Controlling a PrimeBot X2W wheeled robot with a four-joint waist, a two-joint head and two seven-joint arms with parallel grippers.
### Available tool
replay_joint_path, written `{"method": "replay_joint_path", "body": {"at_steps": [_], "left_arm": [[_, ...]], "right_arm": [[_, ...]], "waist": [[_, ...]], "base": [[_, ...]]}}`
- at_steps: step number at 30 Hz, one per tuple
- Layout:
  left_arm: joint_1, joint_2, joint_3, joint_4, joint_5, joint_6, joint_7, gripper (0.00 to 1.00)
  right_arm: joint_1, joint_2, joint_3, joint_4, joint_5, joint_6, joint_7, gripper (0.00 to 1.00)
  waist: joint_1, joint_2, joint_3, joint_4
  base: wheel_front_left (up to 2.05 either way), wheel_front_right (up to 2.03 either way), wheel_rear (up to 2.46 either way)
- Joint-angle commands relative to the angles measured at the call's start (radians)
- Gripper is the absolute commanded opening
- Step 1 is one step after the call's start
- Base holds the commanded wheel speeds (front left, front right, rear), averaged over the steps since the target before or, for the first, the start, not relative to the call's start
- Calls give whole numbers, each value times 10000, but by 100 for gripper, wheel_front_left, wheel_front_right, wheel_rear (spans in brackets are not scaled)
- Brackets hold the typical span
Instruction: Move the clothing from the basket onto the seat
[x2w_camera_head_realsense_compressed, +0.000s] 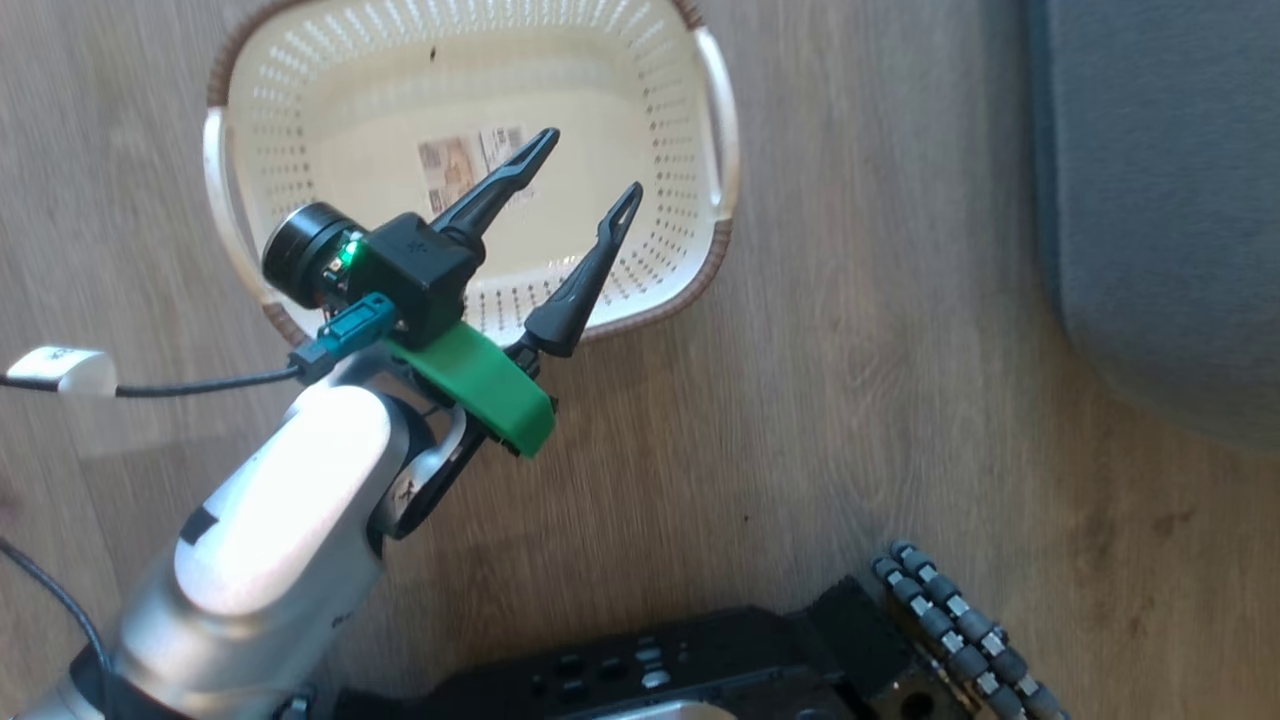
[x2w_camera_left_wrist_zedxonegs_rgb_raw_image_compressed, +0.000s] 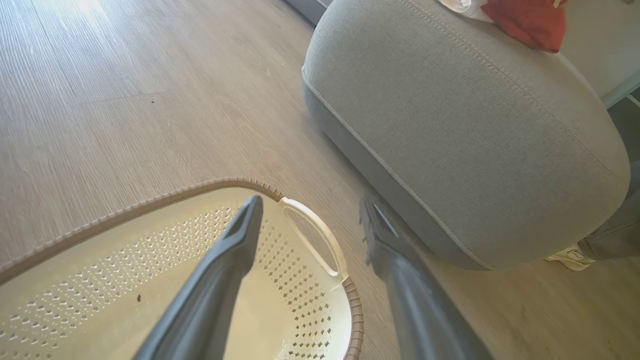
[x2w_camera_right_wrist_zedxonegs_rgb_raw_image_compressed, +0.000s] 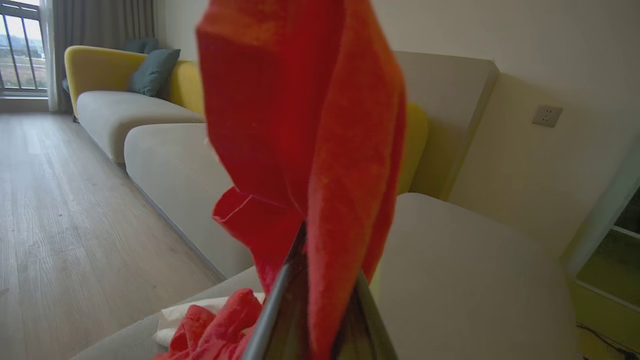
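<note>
The cream basket (x2w_camera_head_realsense_compressed: 300, 130) with its brown rim stands on the wood floor, with nothing but a label sticker inside. My left gripper (x2w_camera_head_realsense_compressed: 590, 165) hovers open above its near right part, fingers spread; the left wrist view has it (x2w_camera_left_wrist_zedxonegs_rgb_raw_image_compressed: 310, 215) over the basket's handle (x2w_camera_left_wrist_zedxonegs_rgb_raw_image_compressed: 320, 240). Red clothing (x2w_camera_right_wrist_zedxonegs_rgb_raw_image_compressed: 305, 125) drapes over my right gripper (x2w_camera_right_wrist_zedxonegs_rgb_raw_image_compressed: 320, 280), which is shut on it above the grey seat (x2w_camera_right_wrist_zedxonegs_rgb_raw_image_compressed: 475, 260). More red and white clothing (x2w_camera_right_wrist_zedxonegs_rgb_raw_image_compressed: 210, 325) lies on the seat below. A bit of that clothing (x2w_camera_left_wrist_zedxonegs_rgb_raw_image_compressed: 530, 22) shows on the seat (x2w_camera_left_wrist_zedxonegs_rgb_raw_image_compressed: 450, 125) in the left wrist view.
The seat's corner (x2w_camera_head_realsense_compressed: 1160, 200) lies right of the basket. A shoe and trouser leg of a person (x2w_camera_left_wrist_zedxonegs_rgb_raw_image_compressed: 595, 245) show beside the seat. A yellow sofa with cushions (x2w_camera_right_wrist_zedxonegs_rgb_raw_image_compressed: 125, 75) stands further back. My dark base (x2w_camera_head_realsense_compressed: 700, 670) fills the near floor.
</note>
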Motion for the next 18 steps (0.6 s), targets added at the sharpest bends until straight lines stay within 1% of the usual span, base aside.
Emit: {"method": "replay_joint_path", "body": {"at_steps": [1,3,5,8,12,14,15,18], "left_arm": [[13,210,228,-379,20,59,28,100],[90,266,199,-510,57,146,94,100],[246,373,225,-613,64,261,118,100],[662,547,49,-616,138,313,113,100],[1125,613,-86,-674,94,401,47,100],[1258,586,-110,-658,38,427,-14,100],[1298,553,-99,-663,-2,447,-55,100],[1281,541,41,-668,-88,543,-131,100]], "right_arm": [[181,-193,-218,-262,-112,-4,-113,0],[257,129,-767,19,-529,-4,-464,0],[185,581,-1307,377,-938,-4,-765,0],[84,1143,-2044,893,-1790,-4,-1306,0],[-165,1400,-2554,1425,-2758,-4,-1805,1],[-228,1422,-2645,1684,-3161,-4,-2028,47],[-263,1420,-2622,1842,-3324,-4,-2105,100],[-393,1397,-2271,2303,-3730,-4,-2252,100]], "waist": [[-2,1,549,258],[-2,1,923,357],[-2,1,1247,354],[-2,1,1349,387],[-2,1,1319,473],[-2,1,1183,513],[-2,1,1112,515],[-2,1,918,359]], "base": [[0,0,0],[0,0,0],[0,0,0],[0,0,0],[0,0,0],[0,0,0],[0,0,0],[0,0,0]]}}
